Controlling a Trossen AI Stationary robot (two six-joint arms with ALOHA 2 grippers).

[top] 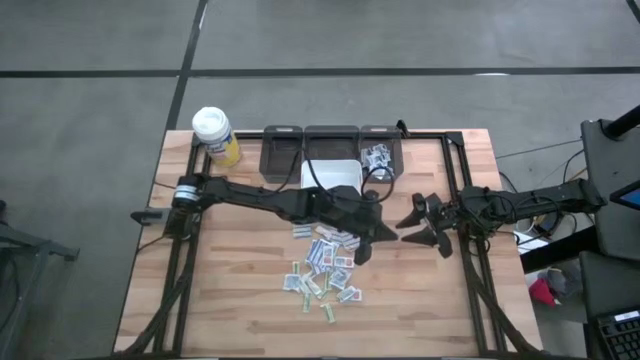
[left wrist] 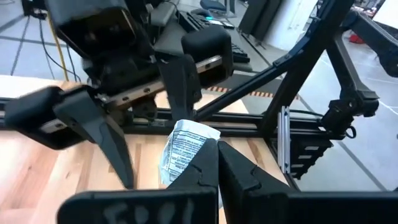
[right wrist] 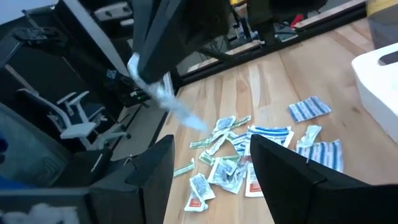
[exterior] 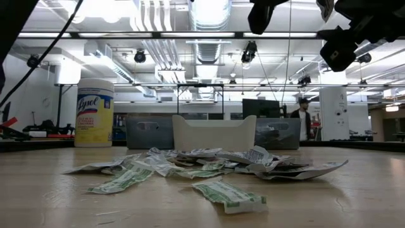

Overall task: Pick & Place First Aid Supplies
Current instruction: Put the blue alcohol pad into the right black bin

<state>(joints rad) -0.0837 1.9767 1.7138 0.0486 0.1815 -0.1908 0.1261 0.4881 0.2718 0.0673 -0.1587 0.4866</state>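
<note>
The left gripper point(top: 372, 243) is clamped on one packet point(left wrist: 185, 146), the right gripper point(top: 424, 225) half open beside it (barely started), most packets point(top: 325, 270) unsorted, few in the bins point(top: 378, 157).

Left claw point(top: 372, 238) over packet pile point(top: 322, 268); right claw point(top: 418, 226) facing it.

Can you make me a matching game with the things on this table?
Things:
1. left gripper
2. right gripper
3. yellow bottle
4. white bin

States or places:
a. open and empty
b. at the table's back corner, by the left arm's base
c. shut on a white packet
d. at the back, in front of the dark trays

Pairs: 1-c, 2-a, 3-b, 4-d
</note>
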